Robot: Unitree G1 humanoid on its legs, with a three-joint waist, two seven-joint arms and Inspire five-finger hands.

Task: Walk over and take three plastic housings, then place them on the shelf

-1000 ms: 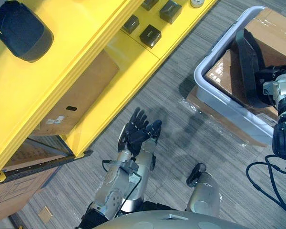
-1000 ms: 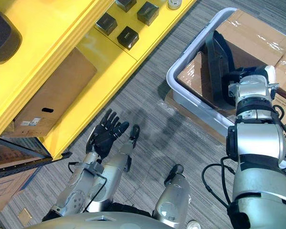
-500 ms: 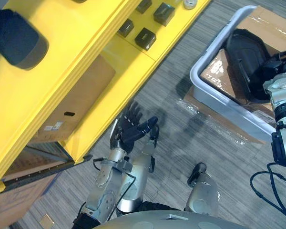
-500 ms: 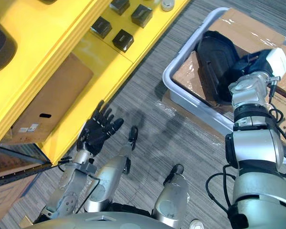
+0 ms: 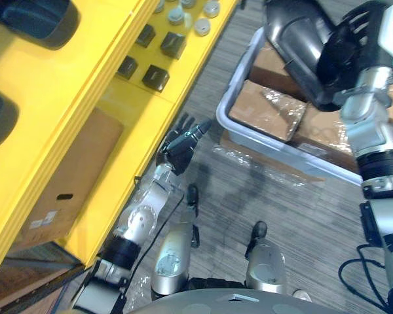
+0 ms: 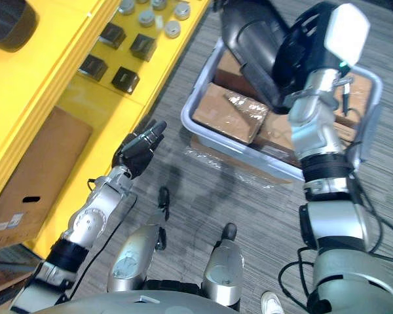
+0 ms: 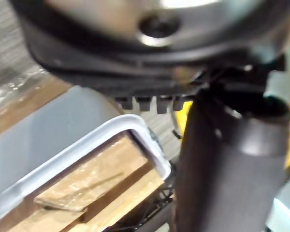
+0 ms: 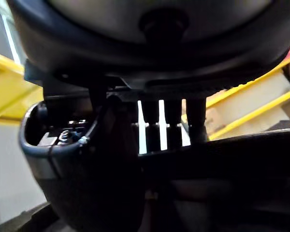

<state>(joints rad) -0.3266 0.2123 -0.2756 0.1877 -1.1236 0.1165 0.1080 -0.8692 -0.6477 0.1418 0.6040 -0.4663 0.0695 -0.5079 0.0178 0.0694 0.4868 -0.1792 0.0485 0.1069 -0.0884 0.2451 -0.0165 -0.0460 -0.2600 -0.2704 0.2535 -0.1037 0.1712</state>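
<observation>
2 housings (image 5: 33, 19) on yellow shelf (image 5: 72, 85), grey carpet (image 5: 301, 203); right robot hand (image 5: 344, 53) clamped on 3rd housing (image 5: 293, 33), left robot hand (image 5: 180, 142) spread.

Floor: grey carpet (image 5: 301, 216) with fine stripes, running right through the middle of the room.
Shelf: a big yellow shelf (image 5: 65, 111) along the left side, bright paint, stepped levels one above the other.
Low bay: a brown cardboard box (image 5: 65, 176) is tucked in under the shelf, a hand slot in its face.
Lower level: small black boxes (image 5: 155, 76) in a loose group, round caps (image 5: 201, 26) lined up further along.
Right side: a pale grey tub (image 5: 281, 149) on the carpet, closed cardboard (image 5: 265, 108) boxes with shiny film inside it.
Beneath the tub: a crinkled clear plastic sheet (image 5: 249, 160) pokes out onto the carpet.
Light: bright and even, glints on the film, soft shadows on the carpet.
</observation>
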